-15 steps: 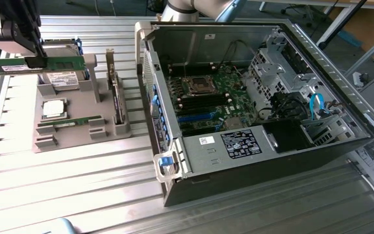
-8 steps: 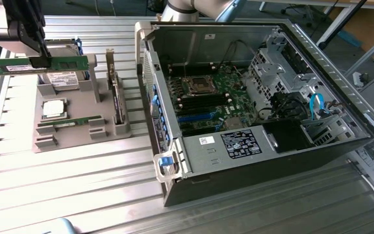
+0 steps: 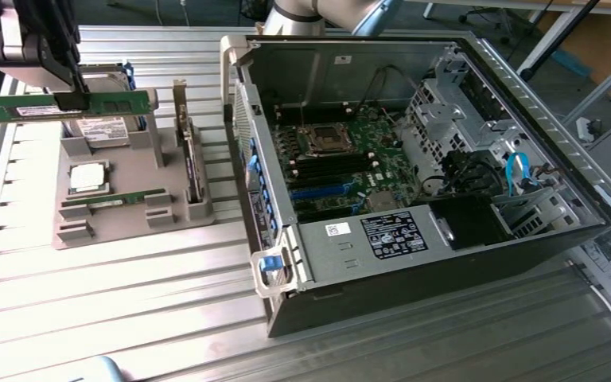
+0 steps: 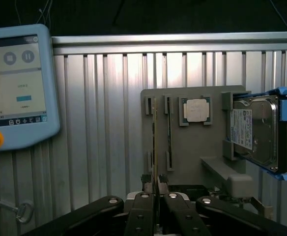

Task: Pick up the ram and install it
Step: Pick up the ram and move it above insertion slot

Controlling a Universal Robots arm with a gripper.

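Ribbed aluminium slats form the counter (image 3: 125,286), with an open computer case (image 3: 391,294) lying on it toward the exterior view's right, its motherboard (image 3: 348,159) exposed. At the exterior view's upper left the hand (image 3: 72,102) hangs down out of the picture's corner, its body upright and its fingers pointing at the counter. It is poised over the near end of a grey holder (image 3: 125,227), in front of the hard drive (image 3: 102,129) that stands at the far end. The fingers are nearly closed and pinch the ram (image 3: 114,102) at about the middle of its length, from its upper edge. The ram is lifted off the holder and stands on its long edge. Its long axis runs almost level across the exterior view from left to right, with its broad green face turned to that camera and the pale label toward the exterior view's left end. In the wrist view the hand (image 4: 156,188) shows two dark fingers (image 4: 146,183) pressed either side of the ram (image 4: 156,142), seen edge-on as a thin line reaching away from them toward the holder (image 4: 192,147). Beyond it lie a processor (image 4: 196,109), the hard drive (image 4: 254,132) and a second stick (image 4: 169,132) seated in its slot. A pale blue control tablet (image 4: 15,83) rests on the counter (image 4: 104,123) beside the holder.
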